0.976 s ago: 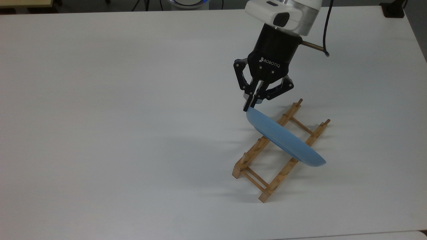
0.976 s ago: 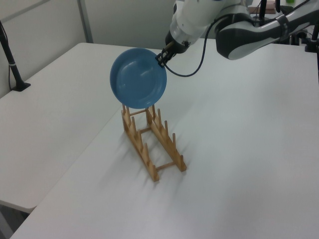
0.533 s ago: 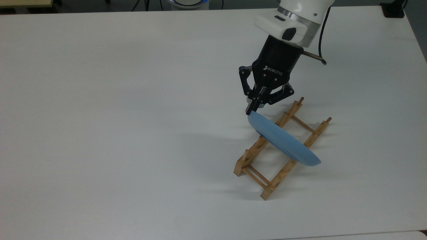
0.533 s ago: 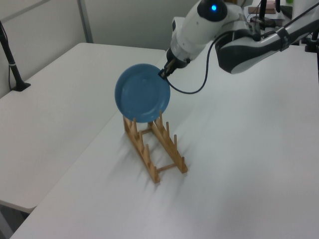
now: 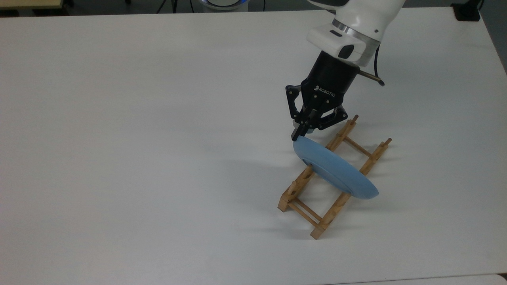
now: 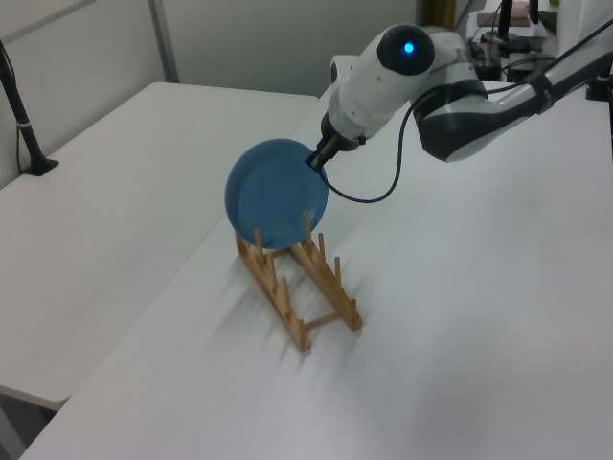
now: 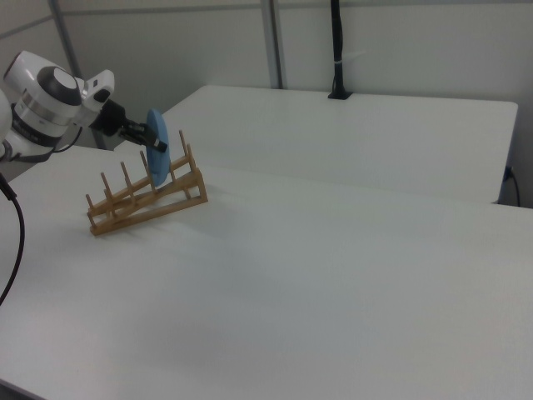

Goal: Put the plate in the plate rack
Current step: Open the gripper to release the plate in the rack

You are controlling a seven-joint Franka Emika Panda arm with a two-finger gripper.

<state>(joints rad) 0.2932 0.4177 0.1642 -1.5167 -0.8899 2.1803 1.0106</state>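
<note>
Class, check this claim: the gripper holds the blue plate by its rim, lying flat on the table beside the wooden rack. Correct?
Not quite. The gripper does hold the plate by its rim, but the plate stands on edge between the pegs of the rack, not flat on the table, as the left view shows.

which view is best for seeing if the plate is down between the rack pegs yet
The left view: it faces the plate, so pegs of the plate rack overlap its lower edge. The right view shows the plate edge-on among the pegs. The top view shows its underside lying across both rails, held at the rim by the tool.
</note>
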